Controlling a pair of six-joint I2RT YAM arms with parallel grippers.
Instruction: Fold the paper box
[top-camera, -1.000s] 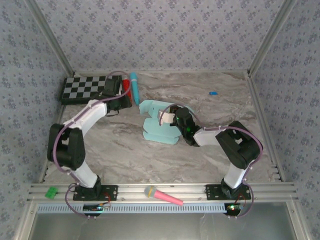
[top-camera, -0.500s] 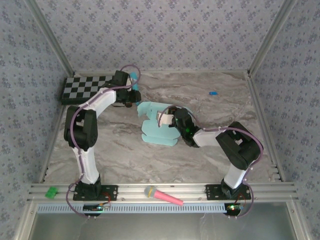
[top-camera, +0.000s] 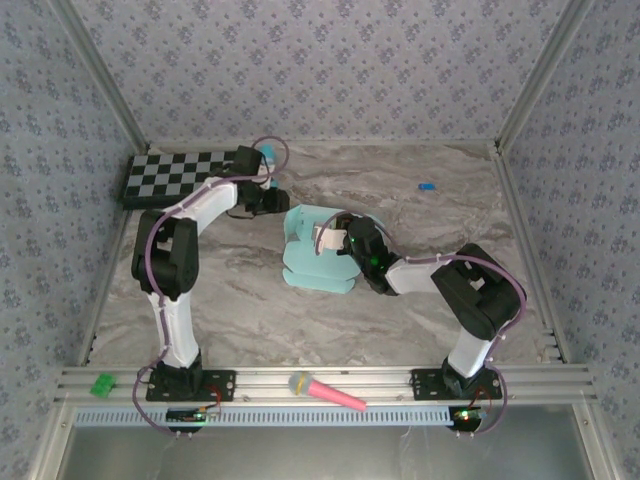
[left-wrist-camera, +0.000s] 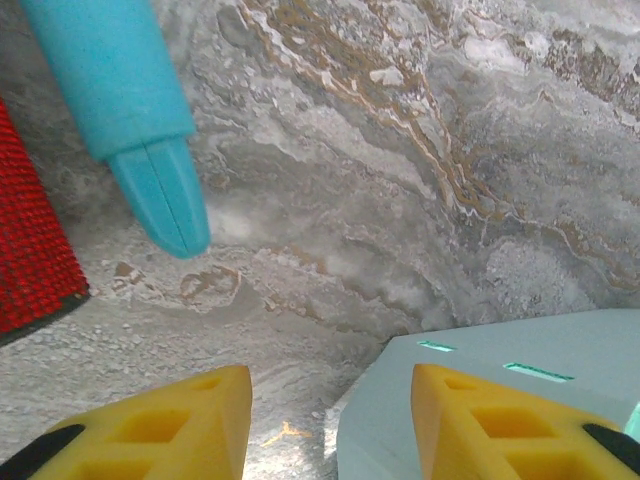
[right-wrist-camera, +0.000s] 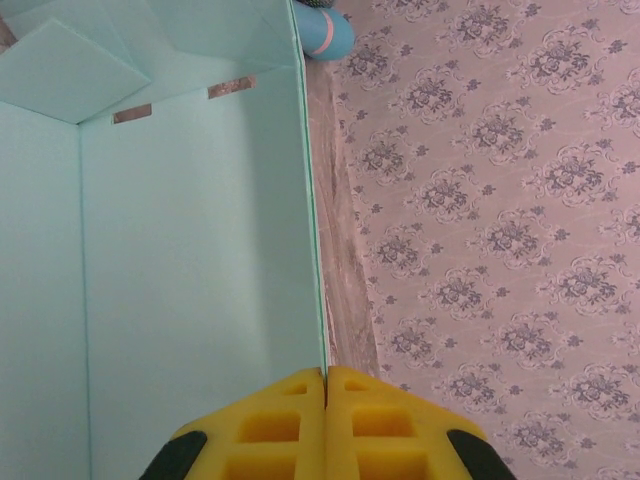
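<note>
Fingers of the right gripper are pressed together on the thin edge of the paper box, so this gripper is clenched on the card. The box is pale aqua, smooth and thin, and it is only partly folded. Left of the fingers the card spreads as wide plain panels with a straight crease between them. Farther ahead the panels meet in a corner, and two short slots are cut near it. Right of the fingers lies a narrow strip of the marble table, and beyond it is the patterned wallpaper.

The left gripper is released, with its two yellow fingers well apart. A corner of the box stands raised off the table below its right finger and reaches into the gap between the fingers. Two thin slots show in the card just ahead of that finger. Ahead and to the left, the pointed tip of a turquoise marker lies on the table. A red object is just beside it at the left border; what it is cannot be told.

From above, the box lies between the two grippers, near the middle of the table. The right gripper is over its right part and the left gripper is at its far left corner. Beyond the left gripper, farther left, lies a checkerboard.
</note>
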